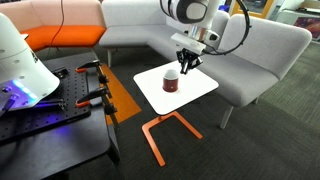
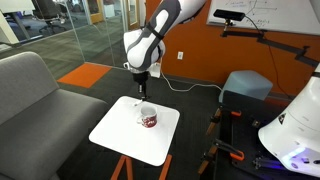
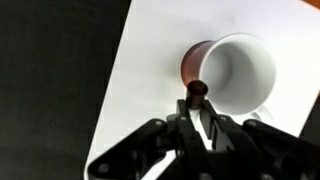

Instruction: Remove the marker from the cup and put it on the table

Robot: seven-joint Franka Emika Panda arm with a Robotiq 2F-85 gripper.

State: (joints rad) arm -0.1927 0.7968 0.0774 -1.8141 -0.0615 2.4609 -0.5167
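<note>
The dark red cup [image 1: 171, 81] stands upright on the white square table [image 1: 198, 92] with the orange frame; it also shows in an exterior view [image 2: 148, 120] on the table [image 2: 115, 138]. My gripper [image 1: 187, 64] [image 2: 141, 87] hangs just above the cup. In the wrist view the gripper [image 3: 198, 112] is shut on the marker [image 3: 197, 90], a dark stick seen end-on, held upright over the cup's near rim. The cup [image 3: 232, 72] looks pale inside and holds nothing that I can see. The table top [image 3: 150, 60] lies below.
A grey sofa [image 1: 265, 50] wraps behind the table, with an orange cushion [image 1: 60, 38]. A black workbench with clamps [image 1: 60, 100] and a white robot base [image 1: 20, 60] stand beside it. Grey carpet [image 1: 250, 140] surrounds the table.
</note>
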